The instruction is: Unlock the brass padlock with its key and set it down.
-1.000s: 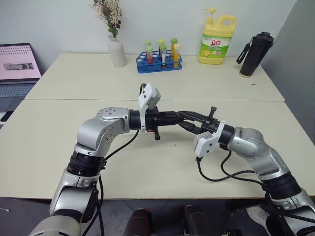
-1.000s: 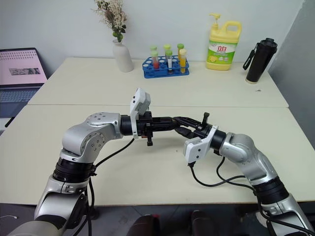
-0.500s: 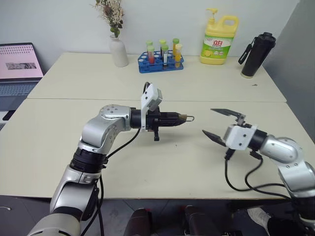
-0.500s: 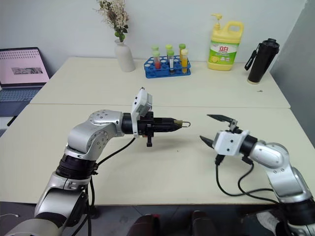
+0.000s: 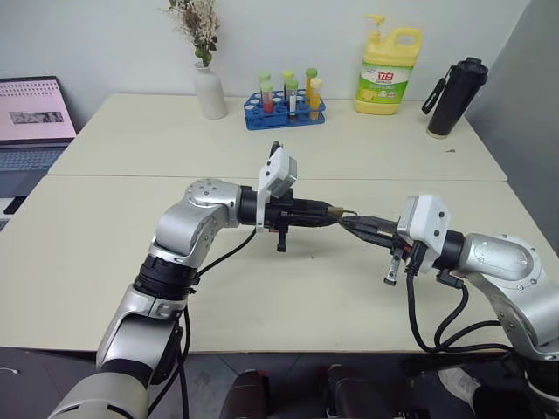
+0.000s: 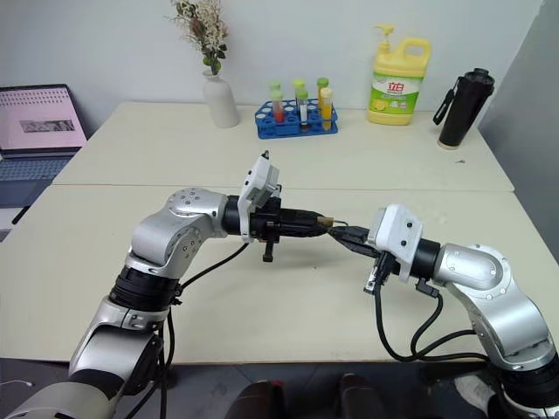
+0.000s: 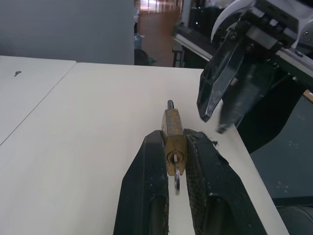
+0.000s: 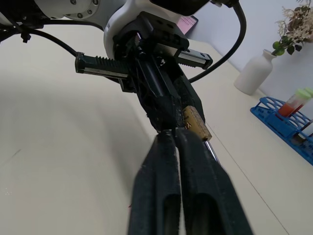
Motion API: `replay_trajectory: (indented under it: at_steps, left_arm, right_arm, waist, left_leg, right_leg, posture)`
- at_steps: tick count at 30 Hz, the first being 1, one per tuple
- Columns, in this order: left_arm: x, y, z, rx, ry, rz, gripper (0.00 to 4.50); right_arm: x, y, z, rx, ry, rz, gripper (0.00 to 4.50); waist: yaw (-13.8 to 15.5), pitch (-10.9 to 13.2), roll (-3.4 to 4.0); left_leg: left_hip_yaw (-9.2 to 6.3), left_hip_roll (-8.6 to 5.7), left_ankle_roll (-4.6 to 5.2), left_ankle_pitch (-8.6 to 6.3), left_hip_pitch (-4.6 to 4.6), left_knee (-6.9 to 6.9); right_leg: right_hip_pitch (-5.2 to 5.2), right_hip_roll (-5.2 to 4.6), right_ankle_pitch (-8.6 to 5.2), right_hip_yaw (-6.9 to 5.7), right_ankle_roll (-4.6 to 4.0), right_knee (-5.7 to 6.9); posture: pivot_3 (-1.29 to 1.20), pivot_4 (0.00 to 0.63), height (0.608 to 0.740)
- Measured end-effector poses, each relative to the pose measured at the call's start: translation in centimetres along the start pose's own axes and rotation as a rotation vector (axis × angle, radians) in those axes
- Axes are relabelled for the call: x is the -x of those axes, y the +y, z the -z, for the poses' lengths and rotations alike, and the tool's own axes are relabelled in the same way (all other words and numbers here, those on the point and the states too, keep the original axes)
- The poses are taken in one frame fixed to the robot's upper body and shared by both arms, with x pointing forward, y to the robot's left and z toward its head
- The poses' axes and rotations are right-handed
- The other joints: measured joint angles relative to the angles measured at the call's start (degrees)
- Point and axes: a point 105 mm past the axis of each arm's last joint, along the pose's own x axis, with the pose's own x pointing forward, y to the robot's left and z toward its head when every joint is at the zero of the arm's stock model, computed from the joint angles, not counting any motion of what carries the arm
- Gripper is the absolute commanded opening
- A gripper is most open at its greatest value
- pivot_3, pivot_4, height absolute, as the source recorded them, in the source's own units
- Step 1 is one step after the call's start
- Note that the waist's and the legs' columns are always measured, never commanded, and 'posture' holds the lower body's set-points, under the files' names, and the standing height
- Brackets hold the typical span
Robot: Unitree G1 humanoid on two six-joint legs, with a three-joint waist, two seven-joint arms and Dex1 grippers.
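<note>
My left gripper is shut on the brass padlock, holding it level above the cream table. The lock's thin shackle points toward my right arm. At the lock's other end, a small silvery key hangs from the keyhole between the left fingers. My right gripper is shut with nothing visible between its fingers. Its tips sit just beside and slightly below the padlock, close against the end of the left gripper.
Along the table's far side stand a white vase, a blue rack of test tubes, a yellow detergent bottle and a black flask. A laptop sits at the far left. A seam runs across between the two tabletops.
Half a second ago my right gripper stood wide open, well off to the right of the lock. It has since shut and come in beside the padlock. The left gripper keeps its hold.
</note>
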Motion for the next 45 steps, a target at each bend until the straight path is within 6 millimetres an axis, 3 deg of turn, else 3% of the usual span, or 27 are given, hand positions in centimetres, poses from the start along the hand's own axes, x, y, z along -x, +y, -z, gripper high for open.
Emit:
replay_trajectory:
  at_steps: [23, 45]
  left_arm:
    - [0.8, -0.8, 0.2, -0.040, 0.030, 0.025, 0.16]
    - [1.0, -1.7, 0.2, -0.019, 0.043, 0.076, 0.16]
  right_arm:
    - [0.4, -1.5, 1.4, -0.004, 0.000, 0.027, 0.00]
    - [-0.3, -0.4, 1.3, 0.019, 0.005, -0.079, 0.00]
  waist:
    - [-0.05, 0.00, 0.00]
    - [-0.05, 0.00, 0.00]
  left_leg:
    - [0.01, 0.01, 0.00, 0.00, 0.01, -0.01]
    - [0.00, 0.02, 0.00, 0.00, 0.01, -0.01]
  right_leg:
    - [-0.01, 0.01, -0.04, -0.01, 0.07, 0.00]
    - [-0.01, 0.01, -0.05, -0.02, 0.08, 0.00]
  posture:
    - [0.00, 0.150, 0.740]
    - [0.00, 0.150, 0.740]
